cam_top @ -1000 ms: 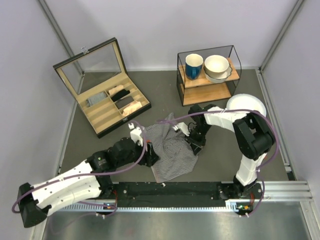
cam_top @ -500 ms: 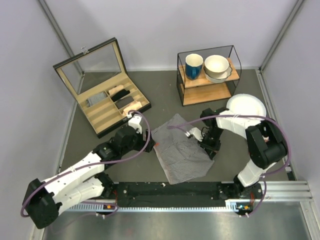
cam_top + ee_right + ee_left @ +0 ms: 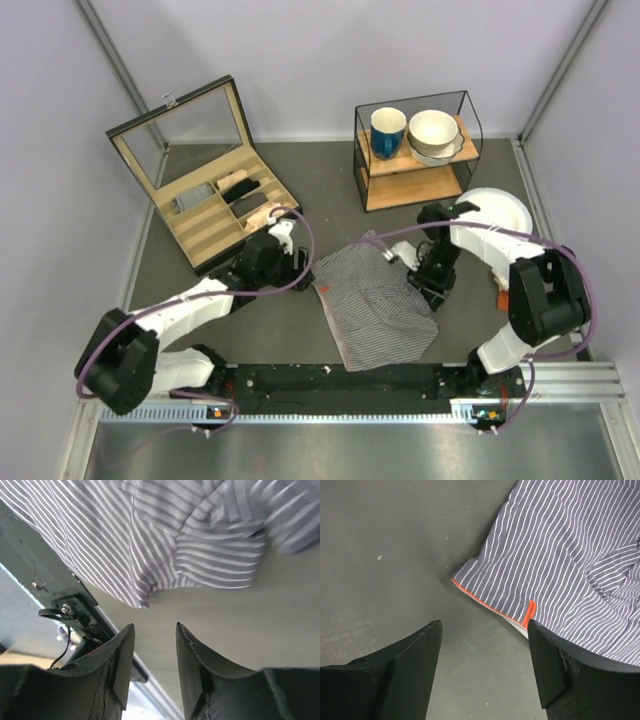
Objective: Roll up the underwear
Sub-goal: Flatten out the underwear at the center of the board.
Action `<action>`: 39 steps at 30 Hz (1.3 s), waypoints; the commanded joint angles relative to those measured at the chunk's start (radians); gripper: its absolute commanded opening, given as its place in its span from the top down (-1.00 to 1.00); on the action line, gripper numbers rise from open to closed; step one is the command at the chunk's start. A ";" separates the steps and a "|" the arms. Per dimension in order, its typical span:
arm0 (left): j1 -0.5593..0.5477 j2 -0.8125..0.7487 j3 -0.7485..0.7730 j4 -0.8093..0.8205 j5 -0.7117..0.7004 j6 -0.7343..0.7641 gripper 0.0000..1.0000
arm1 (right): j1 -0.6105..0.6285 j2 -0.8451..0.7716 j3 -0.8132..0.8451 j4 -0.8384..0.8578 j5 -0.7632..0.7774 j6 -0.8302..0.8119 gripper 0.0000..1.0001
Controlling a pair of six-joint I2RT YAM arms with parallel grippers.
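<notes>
Two claws: both open, both empty, one at each side of the cloth.
Underwear (image 3: 375, 305): grey with white pinstripes; spread loosely on the table (image 3: 200, 300), not yet rolled; placed between the two claws, nearer the front rail than the glass case.
Underwear surface: mostly flat; several folds and wrinkles toward the right half.
Underwear edge, left wrist view: hem corner with orange trim (image 3: 490, 605) and small orange tag (image 3: 530, 611); corner flat on the table.
Left claw (image 3: 296, 268): fingers spread wide; nothing gripped; just beside the trimmed left corner of the underwear, not touching it.
Left claw, own view (image 3: 485, 630): bare table between the two dark fingers; striped cloth (image 3: 570, 555) ahead and to the right.
Right claw (image 3: 432, 285): fingers parted by a moderate gap; nothing gripped; at the right edge of the underwear.
Right claw, own view (image 3: 154, 630): bunched cloth edge (image 3: 150, 540) just beyond the fingertips; contact with the cloth not determinable.
Organiser box (image 3: 200, 200): lid raised; at the far left; small fabric rolls in its compartments.
Glass case (image 3: 415, 150): at the far centre; blue mug (image 3: 387, 130) and stacked bowls (image 3: 433, 130) on its wooden shelf.
White plate (image 3: 495, 210): right of the glass case, partly behind the right arm.
</notes>
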State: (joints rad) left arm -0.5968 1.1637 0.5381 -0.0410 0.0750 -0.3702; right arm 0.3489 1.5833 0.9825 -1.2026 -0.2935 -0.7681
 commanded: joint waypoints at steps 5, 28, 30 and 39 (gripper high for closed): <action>0.058 0.232 0.186 0.046 0.105 0.099 -0.39 | -0.005 0.041 0.419 0.000 -0.301 -0.149 0.20; 0.083 0.453 0.304 -0.149 0.181 0.177 0.42 | 0.071 0.381 0.631 0.299 -0.286 -0.585 -0.26; 0.095 0.455 0.296 -0.139 0.204 0.168 0.49 | 0.078 0.418 0.671 0.302 -0.254 -0.592 -0.17; 0.111 0.472 0.281 -0.088 0.252 0.140 0.50 | 0.105 0.566 0.762 0.310 -0.179 -0.609 -0.02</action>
State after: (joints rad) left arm -0.4969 1.6226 0.8310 -0.1772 0.2893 -0.2169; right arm 0.4313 2.1136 1.6825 -0.9073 -0.5007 -1.3441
